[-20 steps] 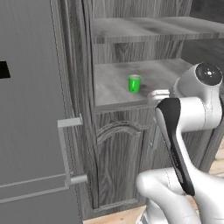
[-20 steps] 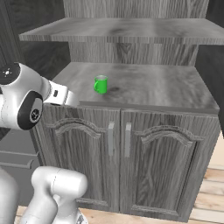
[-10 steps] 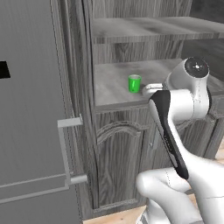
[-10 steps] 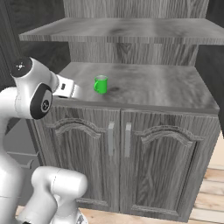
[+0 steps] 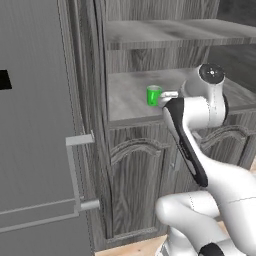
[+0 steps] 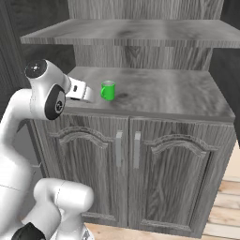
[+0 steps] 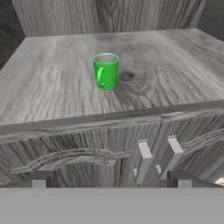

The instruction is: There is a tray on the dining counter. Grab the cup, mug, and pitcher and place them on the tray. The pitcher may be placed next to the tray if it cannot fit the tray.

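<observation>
A small bright green mug (image 5: 153, 95) (image 6: 108, 90) (image 7: 105, 71) stands upright on the grey wood-grain cabinet top (image 6: 168, 91), its handle facing the hand camera. My gripper (image 5: 169, 94) (image 6: 87, 92) (image 7: 112, 181) hovers level with the mug, just short of the cabinet's front edge. A small gap separates it from the mug. It is open: in the hand view the two fingertips (image 7: 41, 179) stand wide apart with nothing between them, and the mug sits ahead, slightly left of centre.
A wooden shelf (image 6: 140, 33) overhangs the cabinet top, limiting height above the mug. Two cabinet doors with grey handles (image 6: 119, 147) lie below. A tall grey panel with a bar handle (image 5: 75, 170) stands to the left. A back wall (image 7: 109, 15) closes the counter behind.
The hand has swung in toward the mug, closing most of the gap, and the arm's upper joint has shifted with it. The mug has not moved. The jaws stayed open.
</observation>
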You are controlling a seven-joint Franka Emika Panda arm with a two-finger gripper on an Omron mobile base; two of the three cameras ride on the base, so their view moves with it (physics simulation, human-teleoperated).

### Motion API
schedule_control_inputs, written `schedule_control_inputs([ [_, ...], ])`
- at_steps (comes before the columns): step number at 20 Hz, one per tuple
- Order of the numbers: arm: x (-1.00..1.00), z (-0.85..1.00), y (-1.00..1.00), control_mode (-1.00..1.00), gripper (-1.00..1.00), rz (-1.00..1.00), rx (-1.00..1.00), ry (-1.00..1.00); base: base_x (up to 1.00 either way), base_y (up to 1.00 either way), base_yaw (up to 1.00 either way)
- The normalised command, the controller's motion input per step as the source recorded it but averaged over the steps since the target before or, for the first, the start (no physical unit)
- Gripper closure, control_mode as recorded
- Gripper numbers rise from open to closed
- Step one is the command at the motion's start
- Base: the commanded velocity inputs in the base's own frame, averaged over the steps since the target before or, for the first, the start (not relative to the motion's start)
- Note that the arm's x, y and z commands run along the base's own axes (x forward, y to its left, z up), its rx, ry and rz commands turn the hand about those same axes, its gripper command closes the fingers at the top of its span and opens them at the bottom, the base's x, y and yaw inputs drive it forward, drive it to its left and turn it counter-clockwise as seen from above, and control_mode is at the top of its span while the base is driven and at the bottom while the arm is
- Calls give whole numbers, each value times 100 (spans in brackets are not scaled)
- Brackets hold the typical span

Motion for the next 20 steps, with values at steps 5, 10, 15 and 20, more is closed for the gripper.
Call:
schedule_control_inputs([
  [5, 36, -5, 0, -100, -100, 0, 0, 0, 0, 0, 0],
  [10, 31, -21, 0, -100, -100, 0, 0, 0, 0, 0, 0],
  [15, 31, -30, 0, -100, -100, 0, 0, 0, 0, 0, 0],
  [20, 32, -12, 0, -100, -100, 0, 0, 0, 0, 0, 0],
])
